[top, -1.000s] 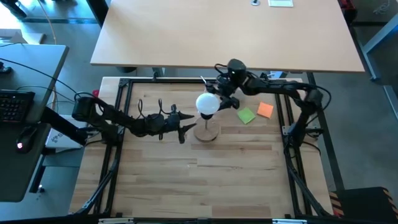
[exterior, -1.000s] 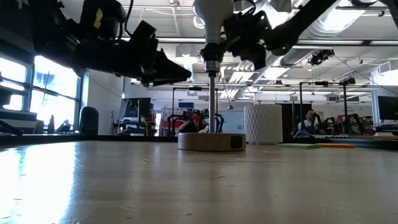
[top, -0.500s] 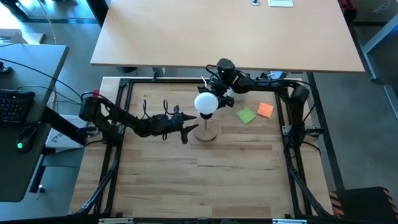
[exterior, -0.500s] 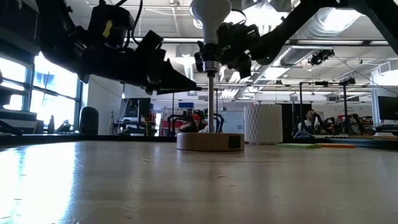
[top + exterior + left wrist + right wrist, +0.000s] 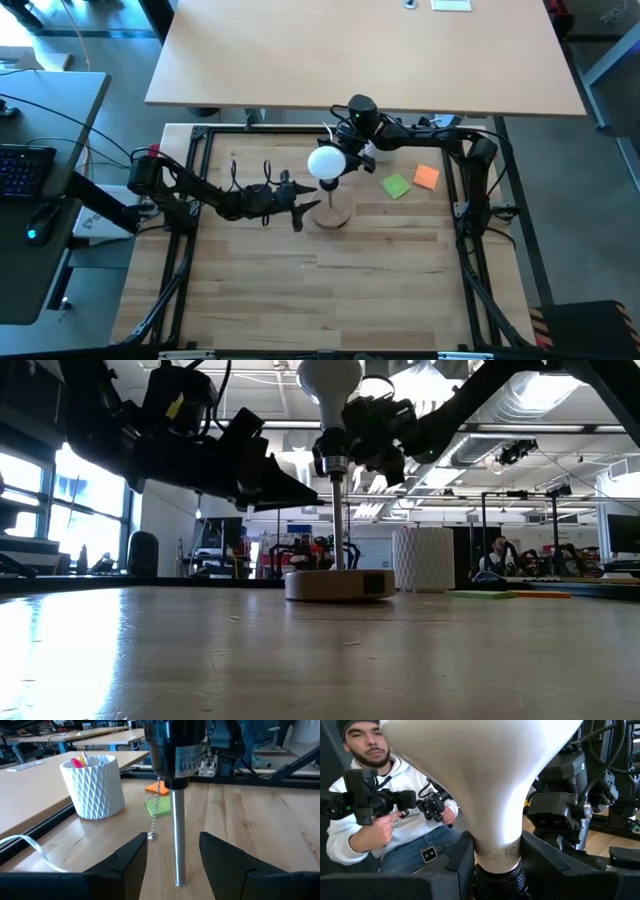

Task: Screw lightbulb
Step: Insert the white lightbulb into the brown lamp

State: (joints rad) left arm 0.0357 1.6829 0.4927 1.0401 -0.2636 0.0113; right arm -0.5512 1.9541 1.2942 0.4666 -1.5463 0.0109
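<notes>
The white lightbulb (image 5: 327,162) stands globe up with its base in the black socket (image 5: 333,460). The socket tops a thin metal rod (image 5: 178,840) rising from a round wooden disc (image 5: 333,214) at the table's middle. My right gripper (image 5: 496,865) is shut on the bulb from the far right. My left gripper (image 5: 173,865) is open. Its fingers stop short of the rod, on its left, just below the socket, and do not touch it. In the low view the rod leans slightly. My right gripper pinches the bulb's narrow neck (image 5: 495,851) between its two fingers, just above the socket's ribbed collar. The fingers come in level from the table's far right and lie across the neck. The bulb stays seated in the socket, tilted a little.
A white perforated cup (image 5: 94,785) with pink contents stands beyond the stand. A green note (image 5: 396,186) and an orange note (image 5: 427,176) lie to its right. Black frame rails run round the table. A seated person (image 5: 385,820) holds hand controllers at the table's near side.
My right gripper has moved in from the right onto the bulb's neck and sunk a little. The globe has shifted toward the table's left and the rod now leans, while the disc has stayed in place.
</notes>
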